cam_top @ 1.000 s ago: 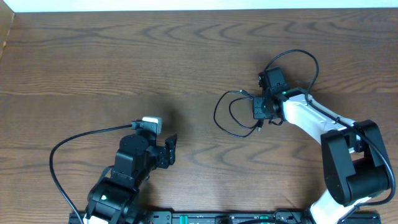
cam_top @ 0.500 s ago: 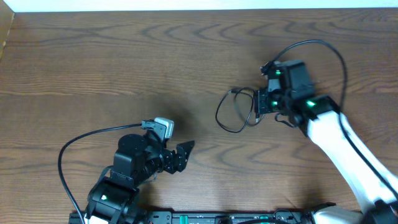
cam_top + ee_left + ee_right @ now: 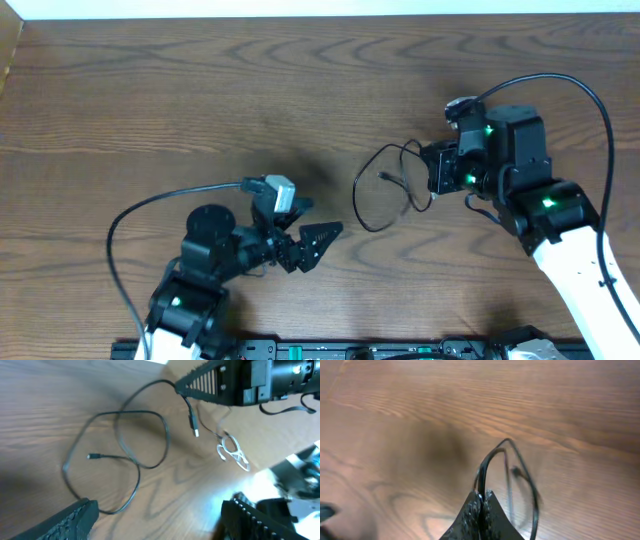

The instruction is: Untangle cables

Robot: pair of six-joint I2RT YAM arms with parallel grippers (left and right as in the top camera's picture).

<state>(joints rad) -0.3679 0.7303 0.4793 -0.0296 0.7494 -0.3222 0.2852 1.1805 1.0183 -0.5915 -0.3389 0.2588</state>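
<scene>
The right gripper, dark ribbed fingers pressed flat together, is clamped on the thin black cable right at its tip. In the wrist view the cord arcs up out of the pinch, jaws shut tight on it. From that gripper the black cable falls away toward the left arm and spreads into a couple of overlapping open loops in the air above the brown wood-grain table. One silver-tipped black plug sits just below the right gripper. A second, smaller plug end lies among the loops, farther from it. The short white cable, a small curled squiggle, lies off the table, beyond its edge, apart from the black loops; from overhead it can't be made out. The left gripper is well apart from the right gripper, on the far side of the loops — fingers spread wide, nothing btwn them, touching neither cable. Whether the black and white cords meet anywhere: can't tell.
</scene>
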